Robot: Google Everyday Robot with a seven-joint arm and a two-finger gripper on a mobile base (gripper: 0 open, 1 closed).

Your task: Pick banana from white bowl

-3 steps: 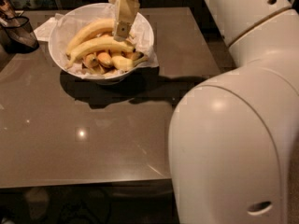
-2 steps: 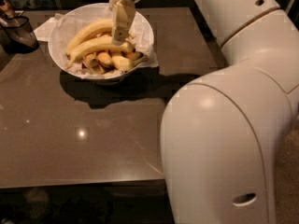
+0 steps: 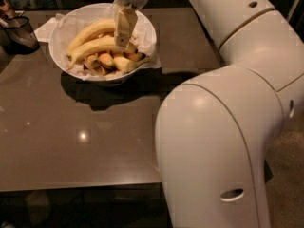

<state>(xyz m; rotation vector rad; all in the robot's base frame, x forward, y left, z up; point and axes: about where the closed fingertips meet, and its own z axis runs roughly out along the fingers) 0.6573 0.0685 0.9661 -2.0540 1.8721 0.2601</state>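
Note:
The white bowl [image 3: 61, 61] stands at the back left of the dark table, lined with crinkled white paper. Two long, pale-yellow bananas lie in it side by side; the lower, nearer banana [image 3: 95, 47] curves across the bowl, the other [image 3: 90, 31] lies just behind it. Short orange-yellow bananas [image 3: 107, 61] lie under them at the front. My gripper [image 3: 122, 38] hangs down at a tilt from the top of the view, over the right ends of the long bananas, inside the bowl's rim. It hides those right ends.
A dark see-through container [image 3: 18, 33] stands at the far left edge, with a white napkin [image 3: 45, 30] between it and the bowl. My bulky white arm [image 3: 223, 127] fills the right half of the view. The brown table [image 3: 85, 141] reaches toward the front.
The gripper has sunk slightly toward the long bananas. The arm's big lower segment has swung left and covers more of the table. The bowl and bananas have not moved.

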